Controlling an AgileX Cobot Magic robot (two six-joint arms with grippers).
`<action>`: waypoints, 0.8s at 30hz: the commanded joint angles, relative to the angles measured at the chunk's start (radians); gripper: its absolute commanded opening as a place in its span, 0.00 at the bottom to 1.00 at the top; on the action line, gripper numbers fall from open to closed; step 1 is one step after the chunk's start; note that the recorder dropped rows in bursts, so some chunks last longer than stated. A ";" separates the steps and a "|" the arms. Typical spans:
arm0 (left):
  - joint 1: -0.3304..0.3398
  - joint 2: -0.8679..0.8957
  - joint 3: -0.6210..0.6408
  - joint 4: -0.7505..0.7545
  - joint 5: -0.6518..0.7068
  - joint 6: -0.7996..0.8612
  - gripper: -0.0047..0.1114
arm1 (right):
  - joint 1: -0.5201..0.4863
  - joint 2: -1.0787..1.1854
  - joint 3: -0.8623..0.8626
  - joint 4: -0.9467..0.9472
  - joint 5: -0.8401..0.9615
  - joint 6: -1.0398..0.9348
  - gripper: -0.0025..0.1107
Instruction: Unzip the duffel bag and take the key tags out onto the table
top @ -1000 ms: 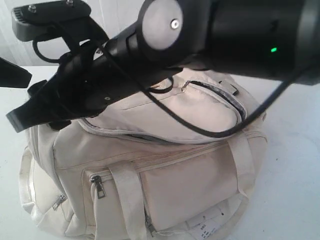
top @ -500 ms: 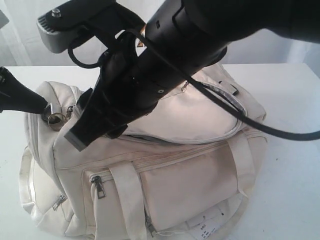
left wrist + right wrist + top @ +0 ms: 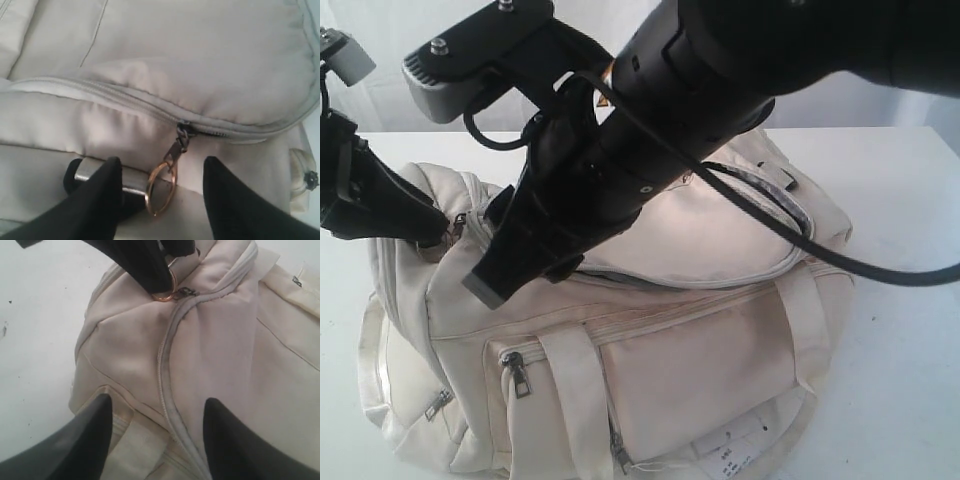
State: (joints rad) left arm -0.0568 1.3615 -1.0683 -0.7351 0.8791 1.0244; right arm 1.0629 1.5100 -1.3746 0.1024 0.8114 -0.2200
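**Zip-opening stage of the key-tag retrieval.** The duffel bag (image 3: 700,360) sits slumped on the white table (image 3: 910,330). The left gripper (image 3: 161,162) is set at the bag's left end, directly over the main zip (image 3: 115,97). Its fingers (image 3: 100,200) stand apart, one to each side of the brass-coloured ring pull (image 3: 148,192) that hangs from the grey slider (image 3: 183,131), and they clamp nothing. This straddling stance suits a pinch on the ring, which looks like the only part of the zip slender and stiff enough to pull on. The right gripper (image 3: 158,400), carried by the arm (image 3: 720,70) that reaches across the middle of the exterior view, hovers above the same end of the bag. Its fingers (image 3: 85,445) are likewise spread and empty. It is probably placed there to press or hold the soft fabric, so that the bag does not slide along with the slider. A dark slit under the top flap (image 3: 720,230) suggests that the zip is open along part of its run, though how far cannot be told. The key tags appear in no view and are presumably inside the bag; none lies on the visible part of the table. Taking them out is judged not yet begun.
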 commanded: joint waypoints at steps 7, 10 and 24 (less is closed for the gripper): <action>-0.006 0.040 0.010 -0.015 0.043 0.004 0.40 | -0.007 0.000 0.003 -0.008 -0.027 0.005 0.48; -0.014 0.053 0.010 -0.018 0.056 0.004 0.39 | -0.007 0.000 0.003 -0.008 -0.033 0.008 0.48; -0.096 0.077 0.010 0.116 0.044 0.048 0.33 | -0.007 0.000 0.003 -0.008 -0.038 0.015 0.48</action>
State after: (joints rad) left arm -0.1482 1.4381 -1.0683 -0.6688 0.9281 1.1222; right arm 1.0629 1.5100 -1.3746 0.0988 0.7825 -0.2105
